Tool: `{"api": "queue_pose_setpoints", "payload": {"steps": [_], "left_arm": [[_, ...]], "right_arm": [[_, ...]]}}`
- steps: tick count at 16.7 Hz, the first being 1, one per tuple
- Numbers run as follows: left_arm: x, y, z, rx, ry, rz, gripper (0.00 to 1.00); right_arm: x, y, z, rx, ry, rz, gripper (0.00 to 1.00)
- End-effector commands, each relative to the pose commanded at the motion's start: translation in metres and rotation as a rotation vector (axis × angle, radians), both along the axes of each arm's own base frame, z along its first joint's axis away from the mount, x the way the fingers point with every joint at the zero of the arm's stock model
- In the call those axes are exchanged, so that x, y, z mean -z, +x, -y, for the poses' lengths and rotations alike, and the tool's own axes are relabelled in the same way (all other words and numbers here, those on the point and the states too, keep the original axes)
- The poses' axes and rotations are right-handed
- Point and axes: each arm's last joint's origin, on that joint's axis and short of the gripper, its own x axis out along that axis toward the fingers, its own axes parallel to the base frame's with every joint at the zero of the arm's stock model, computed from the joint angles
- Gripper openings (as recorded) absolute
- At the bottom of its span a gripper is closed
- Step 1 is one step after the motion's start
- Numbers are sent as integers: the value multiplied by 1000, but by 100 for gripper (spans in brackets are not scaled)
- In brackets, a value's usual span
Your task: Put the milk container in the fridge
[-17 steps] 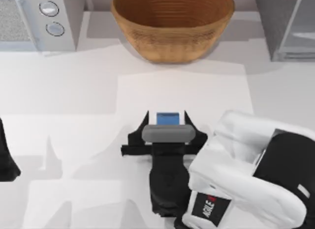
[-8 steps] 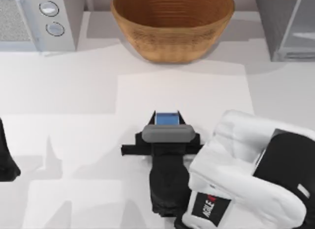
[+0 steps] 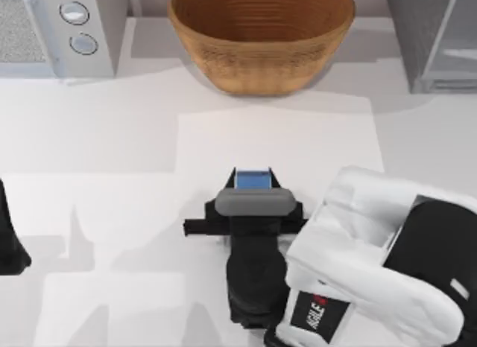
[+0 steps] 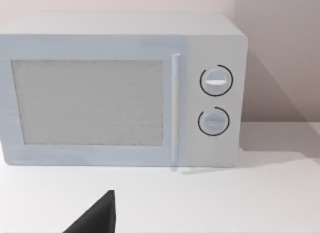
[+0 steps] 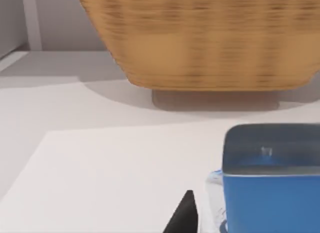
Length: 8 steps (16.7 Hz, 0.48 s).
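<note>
While my right hand (image 3: 253, 177) sits low near the middle of the white surface (image 3: 112, 138), its two dark fingers are drawn in narrow against the sides of the milk (image 3: 253, 180), holding it. From above, just the blue top of the carton peeks out ahead of the grey bar of the hand. My right wrist camera sees the blue carton (image 5: 270, 188) close up, standing on the surface, with one dark fingertip (image 5: 184, 215) beside it. The brown woven basket (image 3: 261, 34) stands at the back centre, well apart from the milk. The grey fridge (image 3: 436, 38) is at the back right corner (its pale door panel faces the surface). A white microwave (image 3: 56, 30) with two round knobs is at the back left. My left arm rests at the left edge; I cannot tell how its hand (image 4: 95, 218) is set.
</note>
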Motion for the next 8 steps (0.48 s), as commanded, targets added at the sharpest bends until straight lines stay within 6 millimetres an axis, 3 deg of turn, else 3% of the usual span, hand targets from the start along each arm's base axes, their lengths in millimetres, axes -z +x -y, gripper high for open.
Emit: {"api": "queue_pose_setpoints", "payload": {"steps": [4,8], "left_arm": [[0,0,0,0,0,0,100],[0,0,0,0,0,0,100]], "right_arm": [[-20,0,-6,-16,-2,-3,0],[-82,4,-9,-10,5,2,0]]}}
